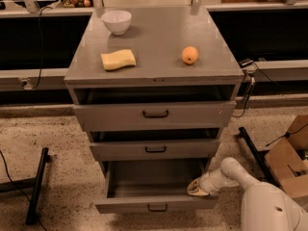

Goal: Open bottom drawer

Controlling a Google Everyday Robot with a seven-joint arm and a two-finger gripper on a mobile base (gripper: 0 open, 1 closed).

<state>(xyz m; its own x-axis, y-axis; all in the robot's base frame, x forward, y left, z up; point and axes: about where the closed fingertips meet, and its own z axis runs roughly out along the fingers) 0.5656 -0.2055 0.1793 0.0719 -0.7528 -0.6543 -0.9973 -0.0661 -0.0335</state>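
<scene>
The grey cabinet has three drawers. The bottom drawer [156,206] is pulled far out, and its empty grey inside shows; its small dark bar handle [157,208] is on the front panel. The middle drawer [155,149] and the top drawer [154,114] stand slightly out. My gripper [195,188] is at the right end of the bottom drawer, just behind its front panel, inside the drawer's right front corner. My white arm [231,174] reaches in from the lower right.
On the cabinet top are a white bowl [117,21], a yellow sponge [118,59] and an orange [189,55]. A cardboard box [288,160] stands on the floor at right. A black stand leg [37,184] lies at left, and another one [252,150] at right.
</scene>
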